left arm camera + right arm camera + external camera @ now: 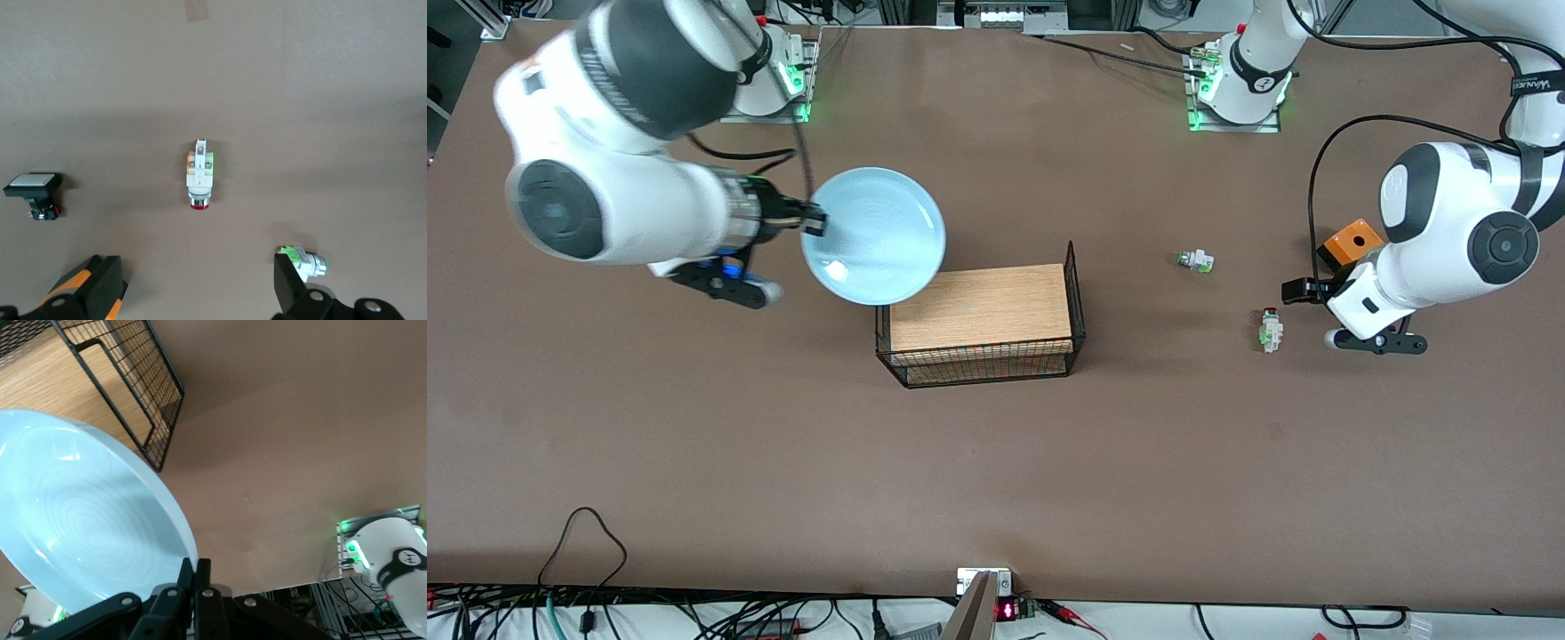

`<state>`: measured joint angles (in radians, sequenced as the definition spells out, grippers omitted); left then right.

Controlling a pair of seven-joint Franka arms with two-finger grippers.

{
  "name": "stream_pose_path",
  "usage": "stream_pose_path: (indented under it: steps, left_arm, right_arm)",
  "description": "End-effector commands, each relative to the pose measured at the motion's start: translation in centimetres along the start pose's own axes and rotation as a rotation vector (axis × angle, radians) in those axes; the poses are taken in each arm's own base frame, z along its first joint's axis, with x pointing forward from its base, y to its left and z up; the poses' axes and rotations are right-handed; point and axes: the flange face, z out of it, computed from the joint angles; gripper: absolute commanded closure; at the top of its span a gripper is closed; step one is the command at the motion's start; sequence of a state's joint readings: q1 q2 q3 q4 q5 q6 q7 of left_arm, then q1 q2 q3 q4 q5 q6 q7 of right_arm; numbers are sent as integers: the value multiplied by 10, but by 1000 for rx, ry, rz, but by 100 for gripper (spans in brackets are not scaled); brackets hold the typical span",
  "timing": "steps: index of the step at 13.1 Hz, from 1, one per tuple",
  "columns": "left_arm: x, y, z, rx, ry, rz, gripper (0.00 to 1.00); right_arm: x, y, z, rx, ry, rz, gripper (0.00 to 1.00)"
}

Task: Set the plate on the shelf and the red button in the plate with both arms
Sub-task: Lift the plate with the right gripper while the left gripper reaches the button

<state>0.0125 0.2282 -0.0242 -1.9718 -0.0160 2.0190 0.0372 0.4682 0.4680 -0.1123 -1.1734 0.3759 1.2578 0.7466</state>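
The light blue plate hangs tilted in the air beside the wire basket, at the basket's end toward the right arm. My right gripper is shut on the plate's rim; the right wrist view shows the pinch and the plate. The red button lies on the table toward the left arm's end, red cap pointing to the robots' bases. It is centred in the left wrist view. My left gripper hovers open and empty above the table beside it.
The basket holds a wooden board. A white switch with a greenish-silver tip lies farther from the front camera than the red button, and shows by one finger. A black switch with a white face lies beside the button.
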Motion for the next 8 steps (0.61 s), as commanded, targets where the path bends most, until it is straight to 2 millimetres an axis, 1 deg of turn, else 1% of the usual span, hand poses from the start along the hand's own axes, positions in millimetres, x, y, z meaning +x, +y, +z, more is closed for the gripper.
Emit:
stream_pose_path:
  steps: [1,3,4,5,7,8]
  left_arm:
    - [-9,-3,30,-3,16,19,0]
    - [-7,-4,51,-5,-19,19,0]
    - [-4,-5,59,-6,-19,19,0]
    - [-5,-6,70,-7,-27,19,0]
    - [0,-5,91,-7,-30,19,0]
    - [4,-6,104,-6,-24,27,0]
  right_arm:
    - [6,-16,32,-9,32,22,100]
    - [7,-35,56,-11,68,15,100]
    - [7,-42,65,-10,91,26,100]
    - [5,-52,76,-9,104,27,100]
    - [0,-70,91,-5,122,41,100]
    - [-1,-76,95,3,134,48,100]
